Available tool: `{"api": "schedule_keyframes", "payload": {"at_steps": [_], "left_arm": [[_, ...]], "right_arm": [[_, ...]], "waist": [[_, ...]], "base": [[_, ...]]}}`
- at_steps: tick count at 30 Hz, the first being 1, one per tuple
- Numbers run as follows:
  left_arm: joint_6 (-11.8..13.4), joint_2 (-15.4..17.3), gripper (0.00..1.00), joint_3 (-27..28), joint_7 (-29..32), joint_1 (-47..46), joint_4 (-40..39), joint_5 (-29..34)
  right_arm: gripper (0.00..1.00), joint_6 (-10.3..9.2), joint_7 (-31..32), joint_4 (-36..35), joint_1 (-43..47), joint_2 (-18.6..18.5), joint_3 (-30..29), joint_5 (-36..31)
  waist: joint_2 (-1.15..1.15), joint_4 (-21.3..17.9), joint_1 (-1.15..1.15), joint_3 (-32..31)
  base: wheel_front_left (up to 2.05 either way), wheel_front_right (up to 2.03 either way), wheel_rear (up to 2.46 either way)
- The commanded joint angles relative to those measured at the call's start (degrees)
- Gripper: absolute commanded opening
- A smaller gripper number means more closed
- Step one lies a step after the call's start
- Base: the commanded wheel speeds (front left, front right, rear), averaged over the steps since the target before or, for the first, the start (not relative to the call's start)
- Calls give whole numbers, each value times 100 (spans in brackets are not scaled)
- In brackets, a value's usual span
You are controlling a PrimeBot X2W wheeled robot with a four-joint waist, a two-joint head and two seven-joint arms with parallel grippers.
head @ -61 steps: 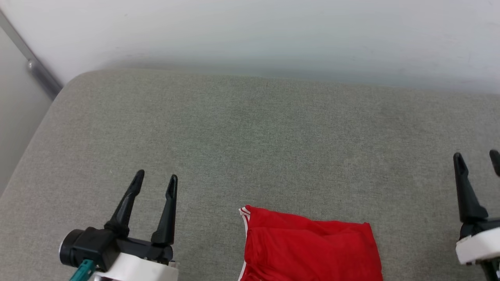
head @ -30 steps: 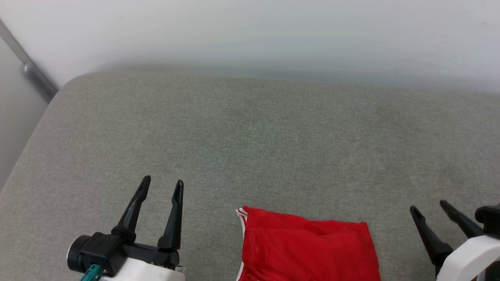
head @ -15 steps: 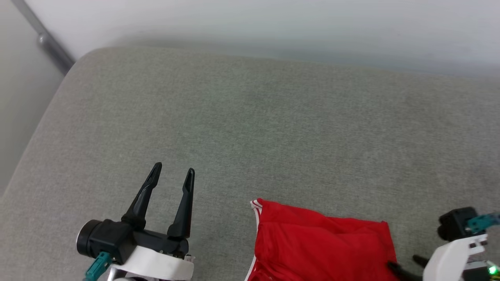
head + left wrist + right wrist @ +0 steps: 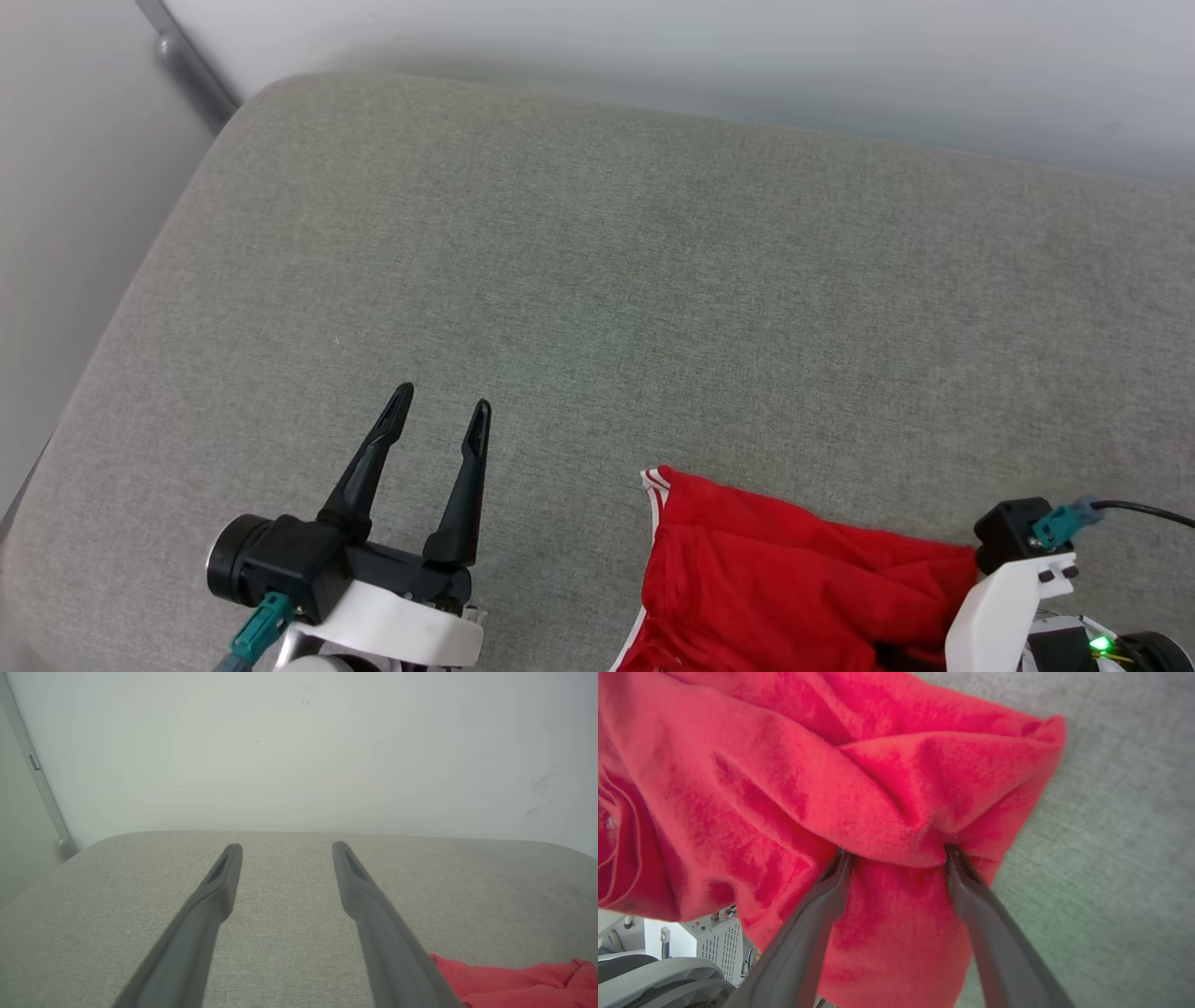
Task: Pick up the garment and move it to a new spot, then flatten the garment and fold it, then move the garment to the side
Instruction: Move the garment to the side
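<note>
The garment [image 4: 794, 579], a red shirt with white striped trim at its corner, lies bunched at the near edge of the grey cushion. It also shows as a red heap in the left wrist view [image 4: 514, 984]. My right gripper [image 4: 897, 851] is open, its fingers spread wide and their tips tucked under a fold of the garment [image 4: 784, 788] near its right edge. In the head view the white right wrist [image 4: 1004, 597] stands over that edge and hides the fingers. My left gripper [image 4: 442, 397] hovers open and empty to the left of the garment, apart from it [image 4: 286, 846].
The grey cushion [image 4: 653, 280] stretches far and wide, with a rounded left edge. A white wall [image 4: 653, 37] stands behind it and a metal rail [image 4: 191, 65] runs at the upper left. Grey machine parts [image 4: 691, 947] show below the cushion's near edge.
My right gripper has swung down from the far right onto the garment's right edge, which is now bunched. The head camera has turned, shifting the picture. The left gripper stays open.
</note>
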Motion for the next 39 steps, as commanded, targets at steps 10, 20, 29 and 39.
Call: {"api": "schedule_keyframes", "payload": {"at_steps": [10,20,29,39], "left_arm": [[4,-10,100,-31,-12,-28,47,106],[4,-26,100,-23,-11,5,-36,105],[4,147,100,-509,-11,-592,-74,168],[4,586,100,-784,-11,-1421,-149,292]], "right_arm": [[0,-6,-592,731,-272,-442,586,-216],[0,-4,-1141,249,-1355,-2116,1780,-893],[0,-3,-1508,179,-2551,-3774,2596,-1237],[0,-6,-2515,977,-3246,-4656,2198,-1253]], "waist": [[0,-31,0,-137],[0,-885,0,-114],[0,-2103,0,421],[0,-3050,0,1425]], "base": [[0,0,0],[0,0,0],[0,0,0],[0,0,0]]}}
